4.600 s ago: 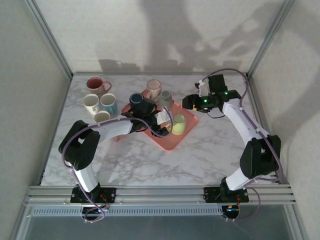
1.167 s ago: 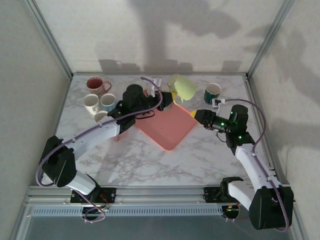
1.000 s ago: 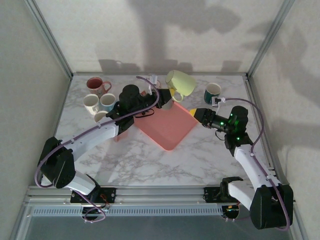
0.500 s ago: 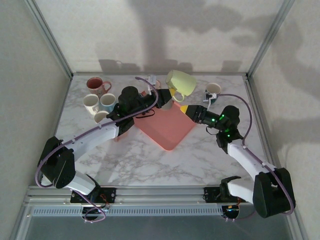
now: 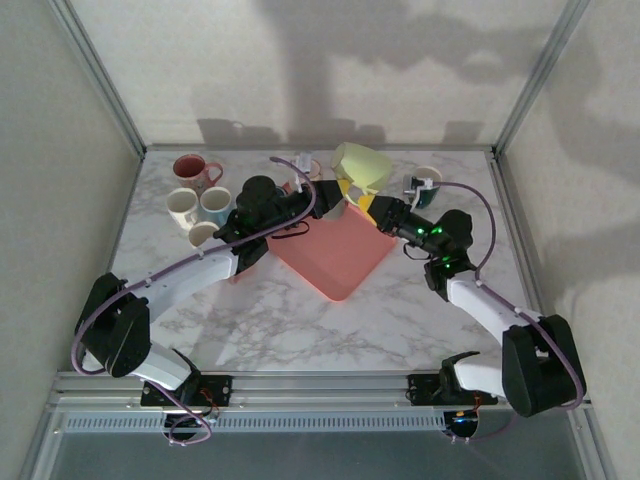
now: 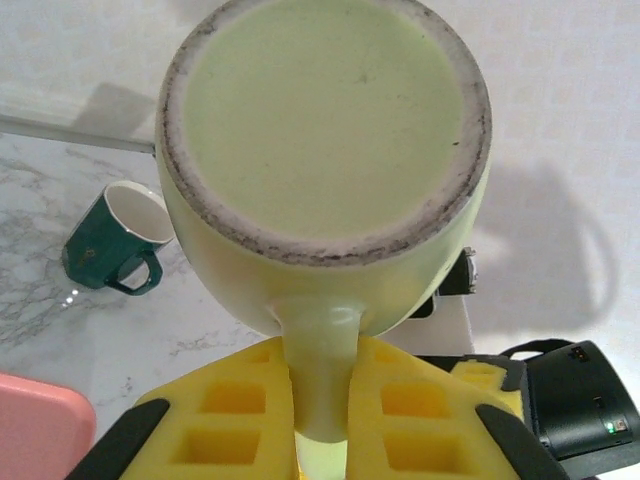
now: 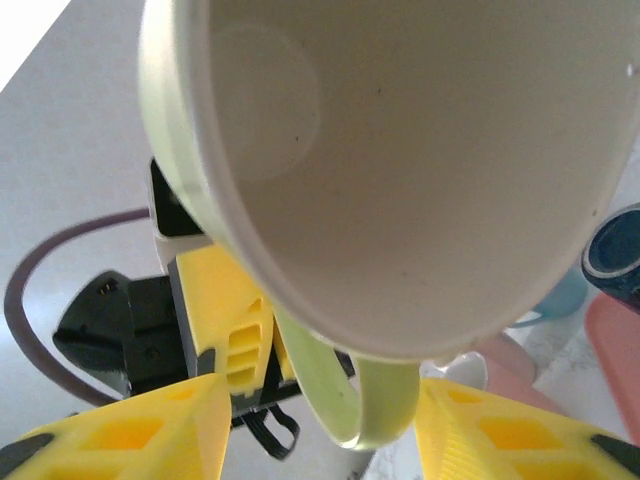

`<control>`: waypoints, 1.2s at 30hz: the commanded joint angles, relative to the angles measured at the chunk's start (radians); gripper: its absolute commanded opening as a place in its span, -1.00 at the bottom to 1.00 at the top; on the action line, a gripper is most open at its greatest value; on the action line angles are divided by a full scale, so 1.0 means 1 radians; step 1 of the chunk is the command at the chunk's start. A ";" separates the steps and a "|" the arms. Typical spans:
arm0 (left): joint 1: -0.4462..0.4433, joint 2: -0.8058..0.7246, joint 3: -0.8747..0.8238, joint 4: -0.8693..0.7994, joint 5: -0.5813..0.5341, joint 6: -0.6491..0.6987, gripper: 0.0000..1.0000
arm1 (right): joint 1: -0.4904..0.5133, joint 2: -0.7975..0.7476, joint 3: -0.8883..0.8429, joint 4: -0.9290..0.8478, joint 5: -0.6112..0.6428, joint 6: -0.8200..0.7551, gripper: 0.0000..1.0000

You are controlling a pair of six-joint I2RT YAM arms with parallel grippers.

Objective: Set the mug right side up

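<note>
The pale green mug (image 5: 362,168) hangs in the air above the far corner of the pink tray (image 5: 335,255). My left gripper (image 5: 340,186) is shut on its handle; in the left wrist view the mug's base (image 6: 325,120) faces the camera and the handle (image 6: 320,380) is pinched between the yellow pads (image 6: 225,415). My right gripper (image 5: 376,207) is open just below and to the right of the mug. In the right wrist view the mug's open mouth (image 7: 420,150) faces the camera, and the handle (image 7: 385,400) hangs between the spread fingers (image 7: 110,430).
A dark green mug (image 5: 420,187) stands upright on the marble behind the right gripper, seen too as the green mug (image 6: 110,240). Several mugs cluster at the back left, among them a red mug (image 5: 190,168) and a blue one (image 5: 215,203). Cage walls enclose the table.
The left gripper lifted the green mug off the tray and tilted it. Over the last second the right gripper moved a little left and toward the back, closer to the mug's handle.
</note>
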 commanded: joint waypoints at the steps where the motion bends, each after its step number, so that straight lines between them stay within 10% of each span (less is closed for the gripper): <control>1: 0.006 -0.058 0.000 0.167 0.027 -0.024 -1.00 | 0.018 0.024 0.027 0.093 0.072 0.053 -0.02; 10: 0.009 -0.054 -0.029 0.221 0.028 -0.059 -1.00 | 0.063 0.101 0.039 0.227 0.153 0.143 -0.30; 16: 0.009 -0.059 -0.052 0.240 0.024 -0.072 -1.00 | 0.072 0.120 0.035 0.261 0.196 0.152 -1.00; 21: 0.011 -0.076 -0.074 0.235 0.012 -0.054 -0.98 | 0.071 0.112 0.043 0.251 0.195 0.119 -1.00; 27: 0.012 -0.091 -0.075 0.170 0.008 0.002 0.04 | 0.071 0.085 0.065 0.142 0.184 0.040 -1.00; 36: 0.087 -0.184 -0.111 -0.041 0.029 0.156 0.39 | 0.044 -0.052 0.120 -0.197 0.159 -0.161 -1.00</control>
